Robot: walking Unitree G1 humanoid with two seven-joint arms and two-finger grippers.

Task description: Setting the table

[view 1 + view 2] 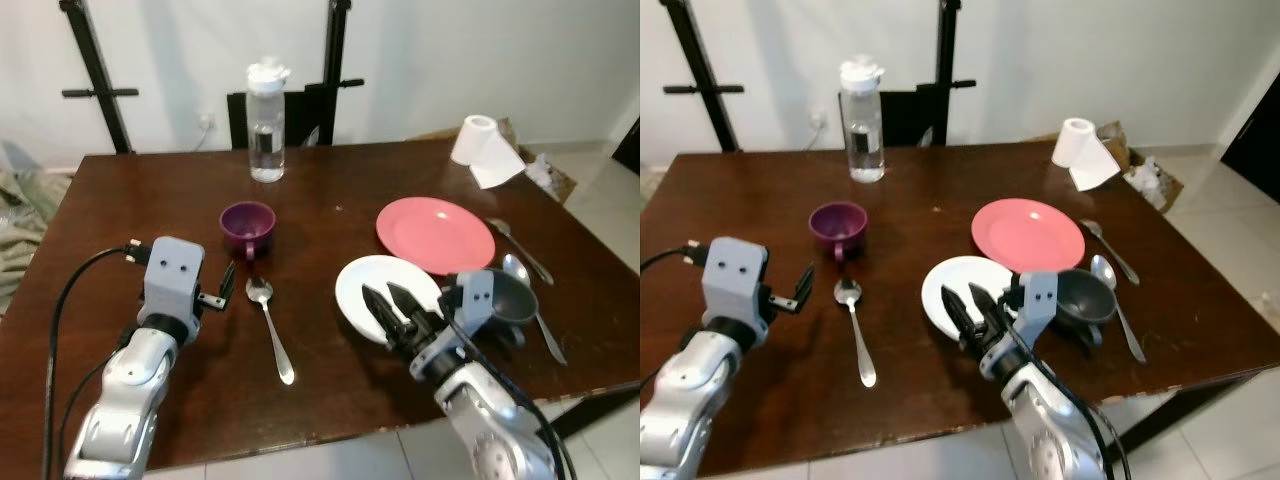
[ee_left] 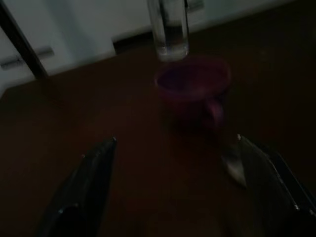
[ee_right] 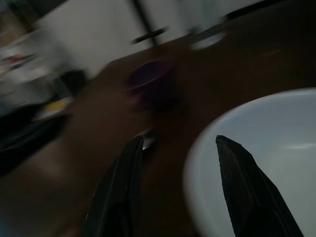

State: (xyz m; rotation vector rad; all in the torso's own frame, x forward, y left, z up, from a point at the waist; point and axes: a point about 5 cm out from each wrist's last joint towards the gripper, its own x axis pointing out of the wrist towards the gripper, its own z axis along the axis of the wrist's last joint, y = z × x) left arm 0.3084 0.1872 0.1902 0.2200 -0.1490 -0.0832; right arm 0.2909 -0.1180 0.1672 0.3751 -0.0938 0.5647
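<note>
A white plate (image 1: 385,270) lies near the table's front edge, with a pink plate (image 1: 435,233) just behind it and a grey cup (image 1: 505,297) to its right. My right gripper (image 1: 380,292) is open and hovers low over the white plate's left part; in the right wrist view one finger is above the plate (image 3: 276,123) and one is off its rim. A purple cup (image 1: 247,228) stands left of centre, with a spoon (image 1: 270,325) in front of it. My left gripper (image 1: 222,288) is open just left of the spoon's bowl, pointing at the cup (image 2: 192,86).
A clear water bottle (image 1: 266,125) stands at the back of the dark wooden table (image 1: 150,200). A paper towel roll (image 1: 480,150) sits at the back right. Two more spoons (image 1: 535,300) lie right of the grey cup and pink plate. A black chair back (image 1: 300,115) is behind the table.
</note>
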